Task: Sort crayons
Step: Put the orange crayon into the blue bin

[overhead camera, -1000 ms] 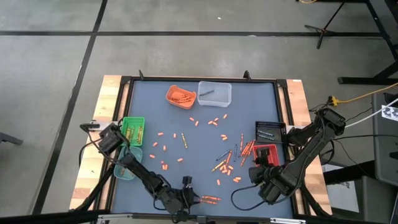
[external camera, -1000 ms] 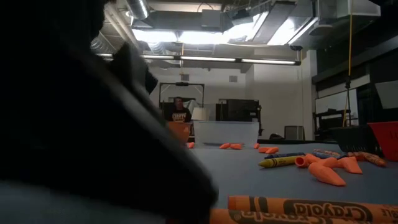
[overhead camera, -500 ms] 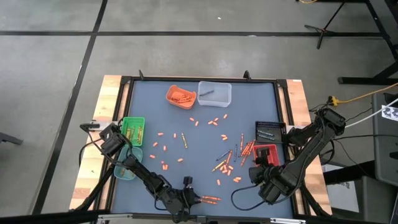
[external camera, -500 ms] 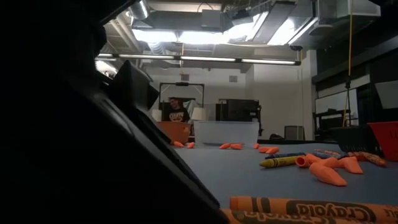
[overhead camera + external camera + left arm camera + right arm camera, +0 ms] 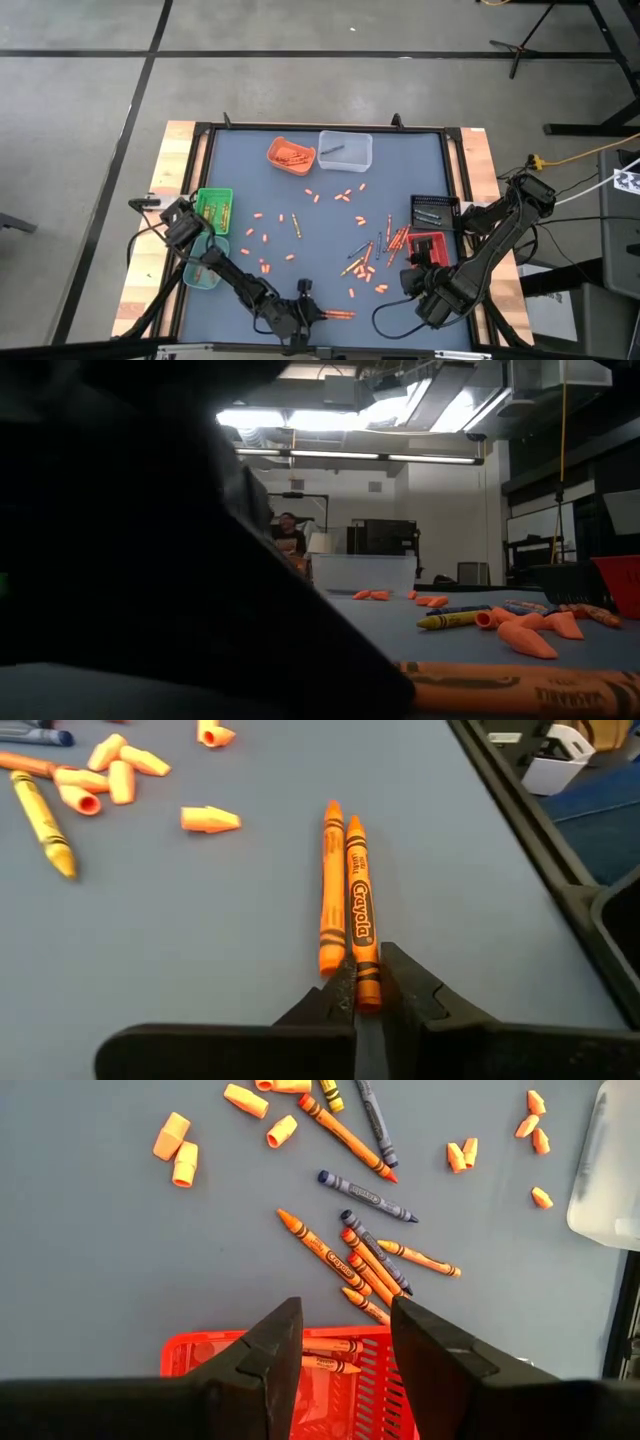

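Note:
Two orange crayons (image 5: 340, 890) lie side by side near the table's near edge; they also show in the high view (image 5: 338, 315) and the low view (image 5: 520, 688). My left gripper (image 5: 366, 1005) is down at their near ends and shut on the right-hand one, the orange crayon with the Crayola label (image 5: 358, 910). My right gripper (image 5: 345, 1345) is open and empty above the red tray (image 5: 200, 1360). More crayons (image 5: 365, 1255) and orange caps (image 5: 175, 1150) lie scattered on the blue mat (image 5: 300, 260). My left gripper pinches the blunt end (image 5: 367, 982) of the labelled orange crayon between its two fingertips. The fingers come low from the table's left and lie along the crayon. The crayon points away from the fingers, close beside the second crayon (image 5: 331, 900); whether it is off the mat I cannot tell.
A green tray (image 5: 213, 210) and a teal tray (image 5: 203, 270) stand at the left. An orange tray (image 5: 291, 154) and a clear tray (image 5: 345, 148) stand at the far edge, and a black tray (image 5: 435, 212) at the right. A person (image 5: 288, 532) sits beyond the table.
My left gripper has moved a little toward the far edge and closed in on the ends of the two orange crayons. The crayons have shifted slightly toward the far edge. My right arm has kept still.

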You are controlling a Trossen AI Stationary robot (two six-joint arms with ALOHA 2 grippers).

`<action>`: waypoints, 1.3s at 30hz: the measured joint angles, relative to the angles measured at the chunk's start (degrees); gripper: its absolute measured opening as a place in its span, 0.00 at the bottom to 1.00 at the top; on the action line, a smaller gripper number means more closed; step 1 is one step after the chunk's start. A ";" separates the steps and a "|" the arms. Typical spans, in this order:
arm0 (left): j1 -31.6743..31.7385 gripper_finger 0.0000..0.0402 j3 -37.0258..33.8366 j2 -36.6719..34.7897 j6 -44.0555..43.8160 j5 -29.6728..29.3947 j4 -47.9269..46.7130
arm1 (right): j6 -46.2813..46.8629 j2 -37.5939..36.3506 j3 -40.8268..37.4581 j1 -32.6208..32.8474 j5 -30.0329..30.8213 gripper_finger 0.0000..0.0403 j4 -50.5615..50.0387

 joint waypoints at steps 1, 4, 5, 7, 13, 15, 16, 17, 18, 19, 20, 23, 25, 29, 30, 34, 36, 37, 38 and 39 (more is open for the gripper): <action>0.31 0.02 0.00 0.01 0.00 -0.04 -0.02 | 0.00 0.00 0.00 0.00 0.02 0.38 0.00; 1.36 0.02 0.00 0.04 0.02 -1.21 -0.06 | 0.00 0.00 0.00 0.00 0.02 0.38 0.04; 1.74 0.02 -0.02 0.08 0.02 -2.18 -0.10 | 0.00 0.00 0.00 0.00 0.01 0.38 0.06; 2.50 0.02 -0.07 0.06 0.52 -3.96 -0.31 | 0.00 0.00 0.00 0.00 0.02 0.38 0.14; 4.42 0.02 -0.26 -1.69 4.65 -4.98 -0.67 | -0.03 0.00 0.00 0.00 0.04 0.38 0.21; 4.51 0.02 -0.32 -3.59 6.28 -5.24 -2.32 | -0.15 0.00 -0.02 0.00 0.06 0.38 0.60; 4.45 0.02 -0.33 -5.00 6.76 -5.27 -2.90 | -0.49 0.00 -0.01 0.00 0.34 0.38 0.98; 4.35 0.02 -0.27 -6.62 6.94 -5.36 -4.20 | -1.29 0.00 -0.01 0.00 0.91 0.38 1.61; 4.23 0.02 -0.20 -8.31 6.91 -5.49 -5.83 | -1.91 0.00 -0.02 0.00 1.52 0.38 2.23; 4.07 0.02 -0.17 -9.97 6.70 -5.50 -7.85 | -2.98 0.00 -0.02 0.00 2.19 0.38 2.87; 3.97 0.02 -0.17 -11.45 6.24 -5.42 -10.00 | -3.99 0.00 0.00 0.00 2.88 0.38 3.51; 3.73 0.02 -0.20 -16.49 4.67 -5.51 -16.16 | -7.57 0.00 -0.02 0.00 4.96 0.38 5.38; 3.47 0.02 -0.17 -20.47 2.69 -5.74 -20.29 | -10.12 0.00 -0.02 -0.02 6.45 0.38 6.44; 2.49 0.02 -0.15 -27.62 -7.44 -5.83 -31.55 | -14.21 0.00 -0.02 -0.02 8.66 0.38 7.91; 2.20 0.02 -0.15 -29.54 -11.21 -5.83 -34.88 | -14.89 0.00 -0.02 -0.02 8.94 0.38 8.11; 0.57 0.02 -0.15 -36.94 -27.10 -5.65 -49.23 | -16.49 0.00 -0.02 -0.02 9.49 0.38 8.78; -0.52 0.02 -0.15 -40.02 -34.34 -4.44 -56.57 | -16.51 0.00 -0.02 -0.02 9.49 0.38 8.76; -1.16 0.02 -0.15 -41.39 -37.77 -3.72 -60.15 | -16.51 0.00 -0.02 -0.02 9.49 0.38 8.77; -1.65 0.02 -0.15 -42.75 -41.20 -2.82 -63.60 | -16.51 0.00 -0.02 -0.02 9.49 0.38 8.77; -2.19 0.02 -0.15 -43.95 -44.73 -2.21 -66.82 | -16.51 0.00 -0.02 -0.02 9.50 0.38 8.79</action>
